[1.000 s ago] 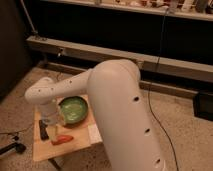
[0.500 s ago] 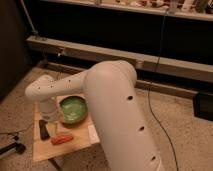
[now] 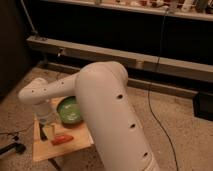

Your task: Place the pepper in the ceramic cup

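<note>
The red-orange pepper (image 3: 62,139) lies on the small wooden table (image 3: 75,146), in front of the green bowl (image 3: 70,110). My white arm reaches across the foreground to the table's left side. The gripper (image 3: 44,123) hangs under the wrist there, above the table's left part and a short way left of and behind the pepper. It is open and holds nothing. A dark oblong device (image 3: 44,132) lies just below it. The ceramic cup is partly hidden from view.
The table stands on a speckled floor. A long grey ledge (image 3: 150,62) with dark panels runs along the back. A black cable (image 3: 152,107) trails down the floor at right, and a dark box (image 3: 204,106) sits at the right edge.
The wrist end of the arm has shifted slightly down and left over the table. The pepper and the bowl lie where they were.
</note>
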Controlling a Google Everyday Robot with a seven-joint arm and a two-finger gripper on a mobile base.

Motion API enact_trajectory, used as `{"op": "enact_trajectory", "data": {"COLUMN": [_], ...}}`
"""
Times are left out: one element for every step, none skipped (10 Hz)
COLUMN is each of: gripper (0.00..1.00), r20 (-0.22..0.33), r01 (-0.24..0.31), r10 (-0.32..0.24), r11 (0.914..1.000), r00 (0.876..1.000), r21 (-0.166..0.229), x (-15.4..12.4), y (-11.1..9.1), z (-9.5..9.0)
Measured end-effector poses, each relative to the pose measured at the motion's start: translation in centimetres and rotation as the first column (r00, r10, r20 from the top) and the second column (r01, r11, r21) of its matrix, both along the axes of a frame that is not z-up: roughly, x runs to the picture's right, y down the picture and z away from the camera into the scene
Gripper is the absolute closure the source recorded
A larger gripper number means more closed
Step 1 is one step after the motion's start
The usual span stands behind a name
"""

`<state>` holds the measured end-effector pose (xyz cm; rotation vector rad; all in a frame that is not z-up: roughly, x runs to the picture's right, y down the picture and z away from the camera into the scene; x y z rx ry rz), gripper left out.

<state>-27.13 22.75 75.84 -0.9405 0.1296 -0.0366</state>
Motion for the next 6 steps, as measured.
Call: {"op": "enact_trajectory", "data": {"gripper": [0.35, 0.35, 0.35, 0.35, 0.35, 0.35], "r20": [0.010, 0.013, 0.018, 0.020, 0.020, 0.021], "r01": [0.019, 0.026, 0.035, 0.040, 0.045, 0.050], "r10": [-0.019, -0.026, -0.035, -0.039, -0.044, -0.049], "r11": [0.9998, 0.9996, 0.9992, 0.9990, 0.9987, 0.9984], "r00": [1.000, 1.000, 0.999, 0.999, 0.999, 0.999], "r21": [-0.008, -0.013, -0.019, -0.022, -0.026, -0.028], "x": [-0.1, -0.2, -0.4, -0.5, -0.6, -0.6], "y": [0.4, 0.6, 0.9, 1.1, 1.4, 1.8], "z": [-0.1, -0.2, -0.2, -0.2, 0.0, 0.1]}}
